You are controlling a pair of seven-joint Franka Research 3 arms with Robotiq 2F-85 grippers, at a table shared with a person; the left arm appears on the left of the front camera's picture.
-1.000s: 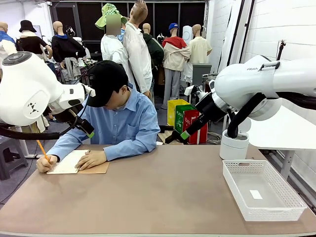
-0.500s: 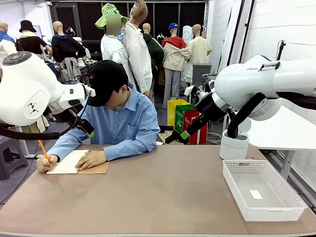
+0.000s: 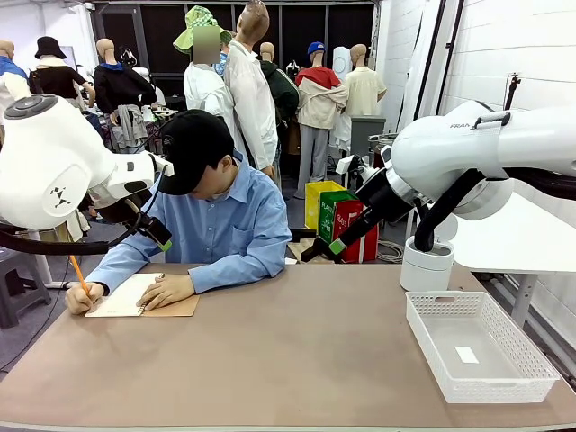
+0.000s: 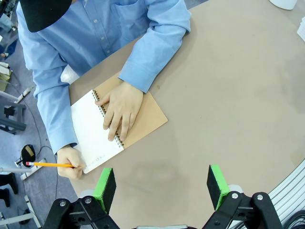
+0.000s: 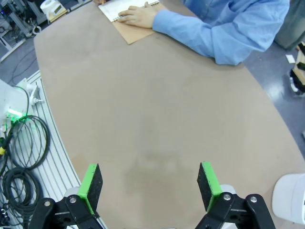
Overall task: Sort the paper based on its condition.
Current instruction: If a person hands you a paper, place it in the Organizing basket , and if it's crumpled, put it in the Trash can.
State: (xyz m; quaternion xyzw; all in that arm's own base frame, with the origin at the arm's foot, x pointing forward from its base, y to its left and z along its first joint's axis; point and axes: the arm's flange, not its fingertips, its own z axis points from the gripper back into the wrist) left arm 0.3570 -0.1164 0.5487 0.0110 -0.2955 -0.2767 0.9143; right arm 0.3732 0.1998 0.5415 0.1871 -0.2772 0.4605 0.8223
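Writing with an orange pencil [image 4: 50, 164], the person in a light blue shirt [image 3: 225, 225] leans over a spiral-bound notebook [image 4: 112, 129] at the far left of the smooth brown table [image 3: 297, 360]. One hand [image 4: 120, 110] lies flat across the wire spiral, and the white page [image 4: 90, 131] under the pencil is the paper, open on the brown kraft cover. The left gripper [image 4: 162, 183] hangs above the table near the notebook, its green pads wide apart and holding nothing. The right gripper [image 5: 150, 183] is also wide open over bare table. A white plastic lattice basket [image 3: 445, 360] stands at the right, with a tiny white scrap [image 3: 466, 355] inside.
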